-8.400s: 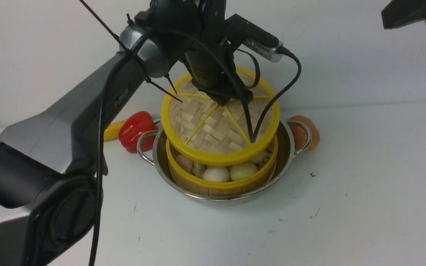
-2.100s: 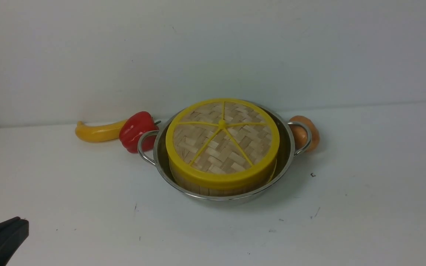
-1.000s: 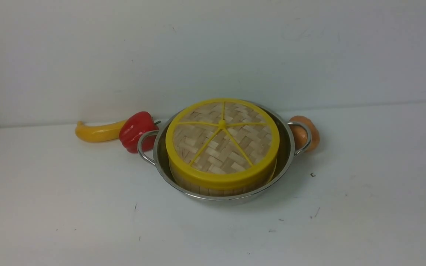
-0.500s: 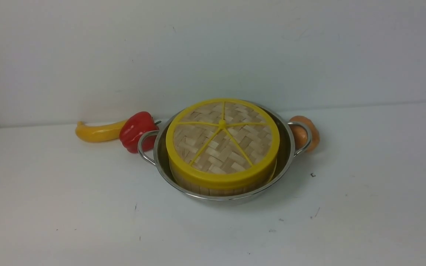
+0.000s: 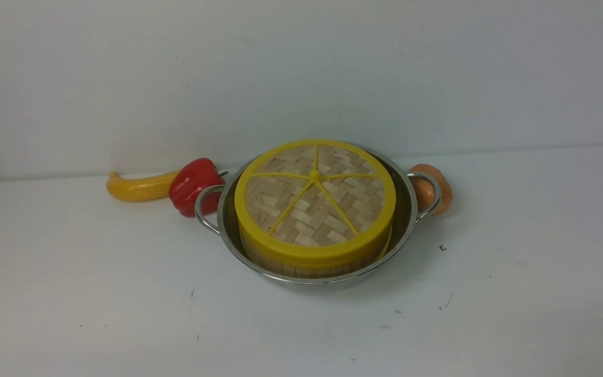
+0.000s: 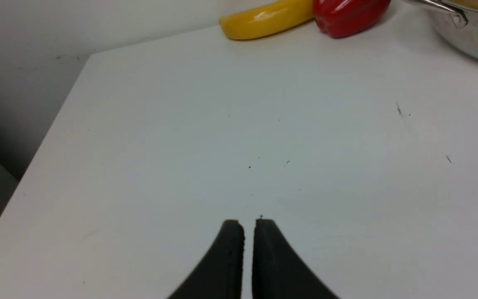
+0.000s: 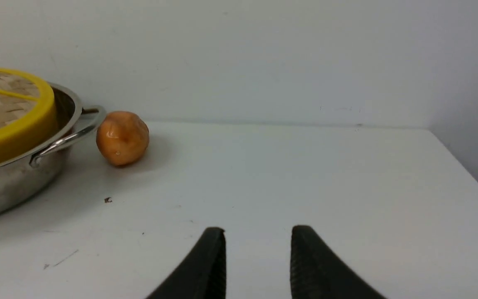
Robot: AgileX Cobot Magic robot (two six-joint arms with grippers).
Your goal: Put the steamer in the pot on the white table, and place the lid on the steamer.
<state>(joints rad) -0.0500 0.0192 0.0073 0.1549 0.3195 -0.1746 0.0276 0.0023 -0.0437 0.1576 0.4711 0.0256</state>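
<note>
Front view: woven yellow-rimmed lid (image 5: 314, 201) caps the bamboo steamer (image 5: 301, 268) inside the steel pot (image 5: 405, 230); a red pepper (image 5: 192, 184), yellow banana (image 5: 136, 187) and brown onion (image 5: 434, 189) flank it on the white desk (image 5: 123, 293). Left tool (image 6: 248, 226) is pressed together and empty; right tool (image 7: 257, 234) is spread and empty.

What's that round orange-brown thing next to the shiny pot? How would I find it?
Find the big steel pot in the middle of the white table. Behind its right-hand handle sits a glossy orange-brown ball. The red pepper and yellow banana lie on the pot's other side.

left gripper (image 6: 249, 226): jaws nearly together, narrow slit, empty, low over the table | right gripper (image 7: 257, 234): jaws parted, empty, low over the table | both arms outside front view
</note>
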